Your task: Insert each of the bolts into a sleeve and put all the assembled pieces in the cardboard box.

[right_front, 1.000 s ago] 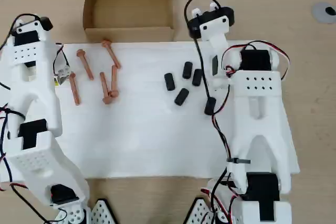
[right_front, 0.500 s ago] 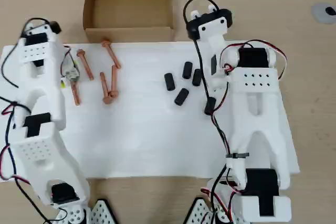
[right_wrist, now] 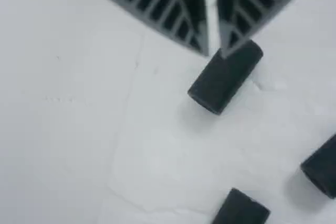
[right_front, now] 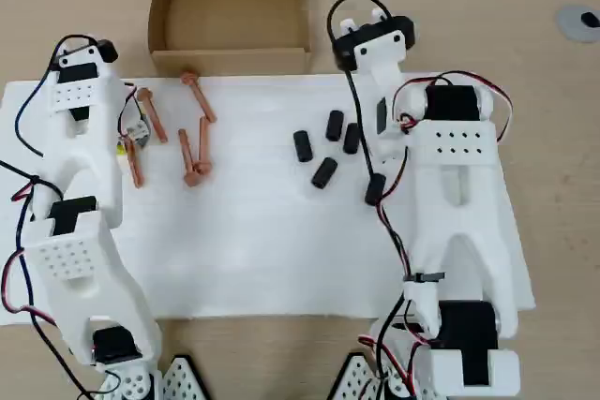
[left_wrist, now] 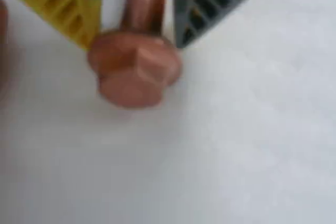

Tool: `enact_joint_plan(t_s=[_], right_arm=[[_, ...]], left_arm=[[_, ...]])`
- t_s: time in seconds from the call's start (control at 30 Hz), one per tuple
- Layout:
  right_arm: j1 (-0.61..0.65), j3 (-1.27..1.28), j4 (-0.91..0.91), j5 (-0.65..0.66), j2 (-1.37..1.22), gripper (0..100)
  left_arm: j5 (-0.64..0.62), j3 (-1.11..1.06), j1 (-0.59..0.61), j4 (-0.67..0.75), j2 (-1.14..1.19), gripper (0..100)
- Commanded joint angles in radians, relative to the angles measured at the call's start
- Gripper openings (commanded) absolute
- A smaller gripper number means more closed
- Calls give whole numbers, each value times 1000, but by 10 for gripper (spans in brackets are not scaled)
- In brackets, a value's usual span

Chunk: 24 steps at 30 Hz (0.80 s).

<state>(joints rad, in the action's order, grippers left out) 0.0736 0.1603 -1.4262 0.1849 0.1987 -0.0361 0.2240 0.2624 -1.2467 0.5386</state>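
Left claw is pitched down with its jaws apart, straddling the shank of a copper hex-head bolt on the white foam pad; open pad lies ahead of it. Right claw is nearly together and empty, tips over the end of a black cylindrical sleeve. Cardboard box sits well beyond both, at the pad's edge.

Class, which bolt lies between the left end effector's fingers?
The leftmost bolt: its shank runs between the fingers of the left end effector; the other four lie clear.
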Motion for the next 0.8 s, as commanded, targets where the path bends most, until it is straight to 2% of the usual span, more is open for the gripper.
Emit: enact_joint_plan(t_s=[0.0,0.23,0.37,0.4,0.6,0.77], right_arm=[[16,-38,12,9,1,12],[10,1,8,54,8,11],[10,-4,5,57,10,11],[10,-4,5,57,10,11],[10,1,6,57,53,11],[10,2,6,57,61,11]], left_arm=[[-6,-3,-8,58,-4,114],[-6,-87,-6,103,-5,112],[-6,-95,-8,98,-5,0],[-6,-104,-6,92,-5,12],[-6,-66,-6,-5,-25,10],[-2,41,-15,-138,-150,10]])
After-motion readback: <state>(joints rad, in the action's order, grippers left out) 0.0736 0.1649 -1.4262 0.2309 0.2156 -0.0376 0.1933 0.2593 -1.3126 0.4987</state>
